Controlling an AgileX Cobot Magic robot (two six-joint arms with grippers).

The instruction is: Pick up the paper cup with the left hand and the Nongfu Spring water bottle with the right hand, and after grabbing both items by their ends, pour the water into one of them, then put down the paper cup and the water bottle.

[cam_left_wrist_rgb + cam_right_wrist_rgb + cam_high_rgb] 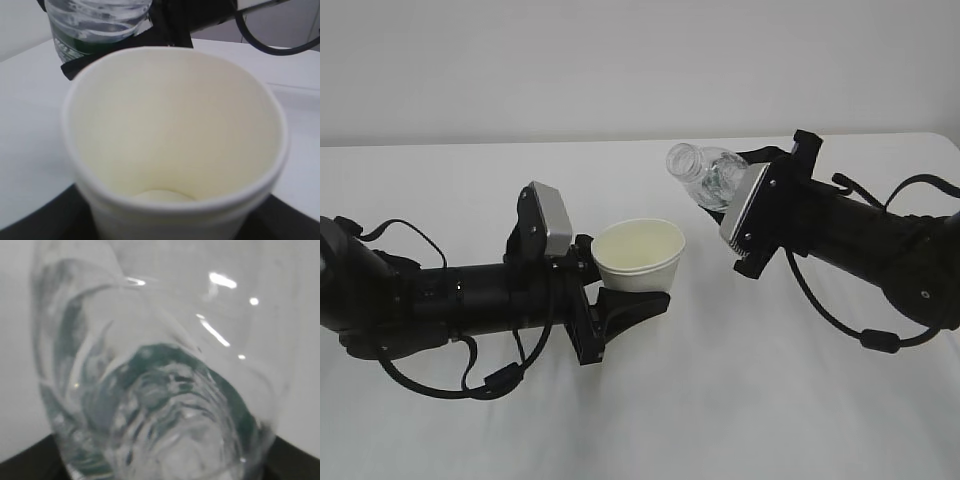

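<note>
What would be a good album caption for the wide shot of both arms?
Left hand holds a tilted paper cup while right hand tips a capless water bottle toward it above a white table.

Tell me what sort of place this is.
Probably a lab or test bench for robot handling: a bare white table against a plain pale wall, with only two black robot arms holding a paper cup and a clear water bottle.

Left hand (620, 290) extends from the left, nearly level, jaws part-spread and gripping. Right hand (745, 205) reaches in from the right, angled upward-left, likewise clamped.
</note>
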